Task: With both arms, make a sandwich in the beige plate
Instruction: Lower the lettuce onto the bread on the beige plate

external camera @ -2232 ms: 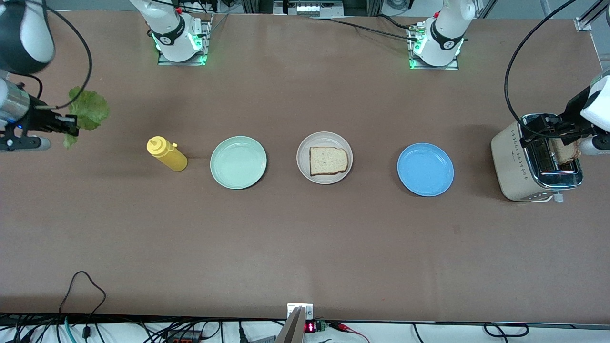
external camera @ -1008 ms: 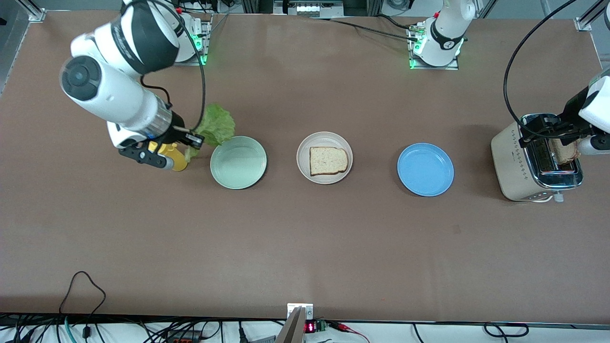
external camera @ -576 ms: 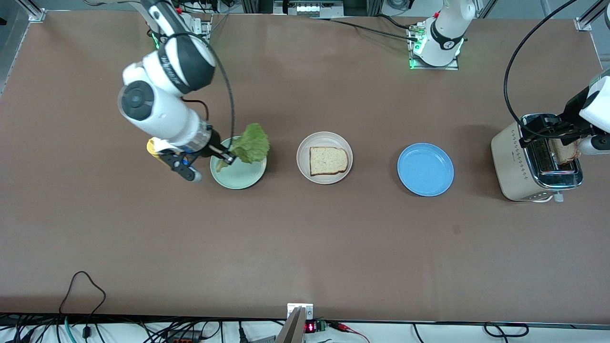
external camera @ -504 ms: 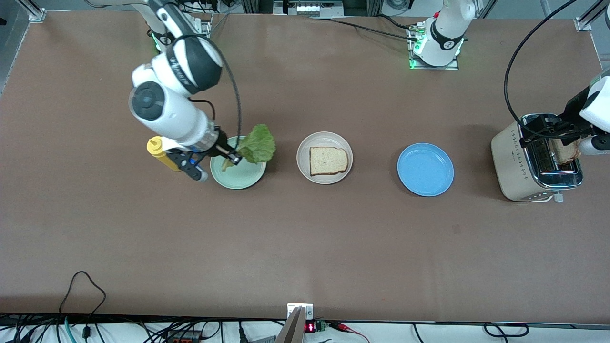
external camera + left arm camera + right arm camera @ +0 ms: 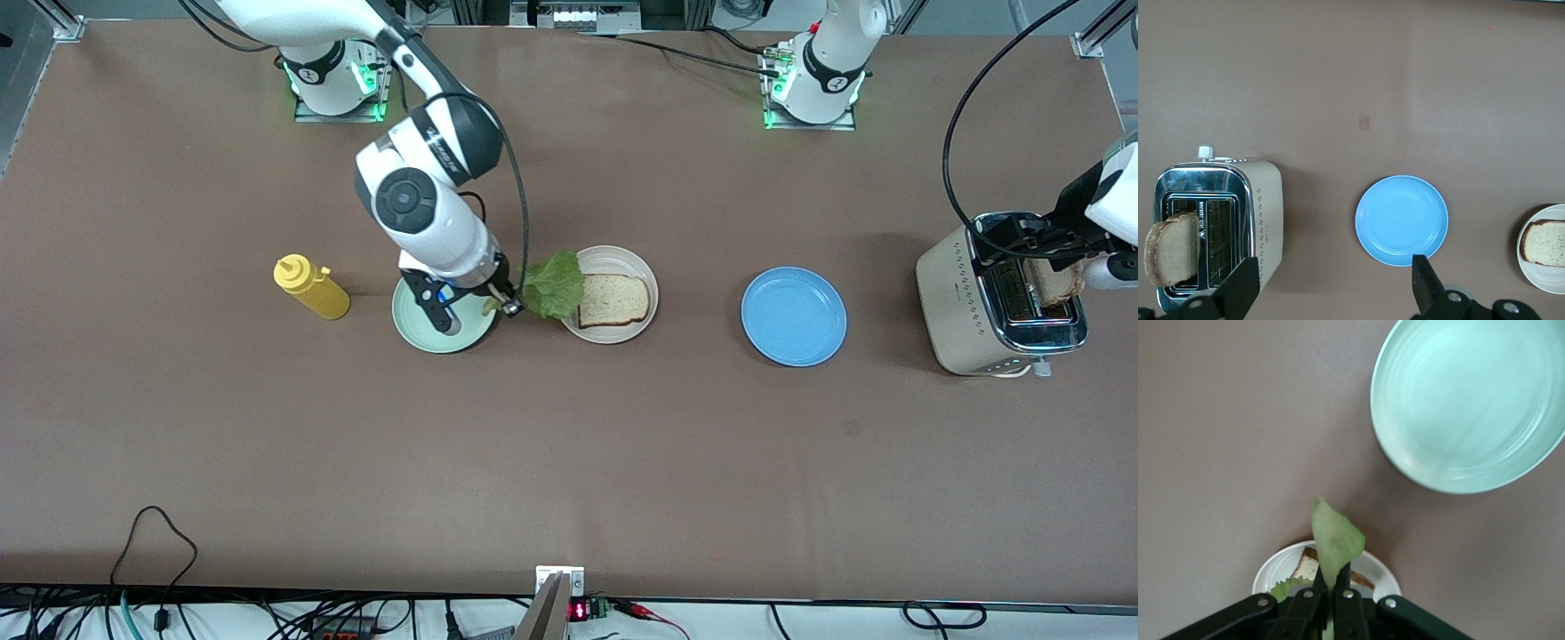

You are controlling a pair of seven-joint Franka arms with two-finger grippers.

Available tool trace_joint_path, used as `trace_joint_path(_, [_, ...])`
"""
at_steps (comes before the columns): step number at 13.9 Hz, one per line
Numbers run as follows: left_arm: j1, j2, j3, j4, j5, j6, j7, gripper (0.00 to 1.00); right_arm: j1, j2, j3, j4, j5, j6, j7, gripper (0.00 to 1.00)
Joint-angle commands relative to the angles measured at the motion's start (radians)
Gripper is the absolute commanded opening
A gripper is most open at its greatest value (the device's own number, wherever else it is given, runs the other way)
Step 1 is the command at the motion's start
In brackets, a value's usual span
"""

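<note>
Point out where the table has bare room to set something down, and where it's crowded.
Bare table: the wide strip nearer the front camera than the plate row, and the gap between the beige plate and blue plate. Crowded: the right gripper holds a lettuce leaf between the mint green plate and the beige plate's toast slice.

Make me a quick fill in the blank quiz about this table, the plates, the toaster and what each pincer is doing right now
1. The right pincer is shut on a ____ leaf.
2. The bread slice lies on the ____ plate.
3. The open left pincer hangs over the ____.
4. The yellow bottle lies beside the ____ plate.

Missing words: lettuce; beige; toaster; mint green
</note>
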Motion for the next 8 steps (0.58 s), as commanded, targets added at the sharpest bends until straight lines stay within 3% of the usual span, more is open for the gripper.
trace_joint_path(1, [0.006, -0.015, 0.001, -0.013, 0.002, -0.004, 0.016, 1.00, 0.081, 0.078, -0.037, 0.073, -0.002, 0.038, 0.097, 0.00])
trace_joint_path(8, [0.006, -0.015, 0.003, -0.013, 0.002, -0.004, 0.018, 1.00, 0.179, 0.192, -0.046, 0.079, -0.021, 0.219, 0.189, 0.00])
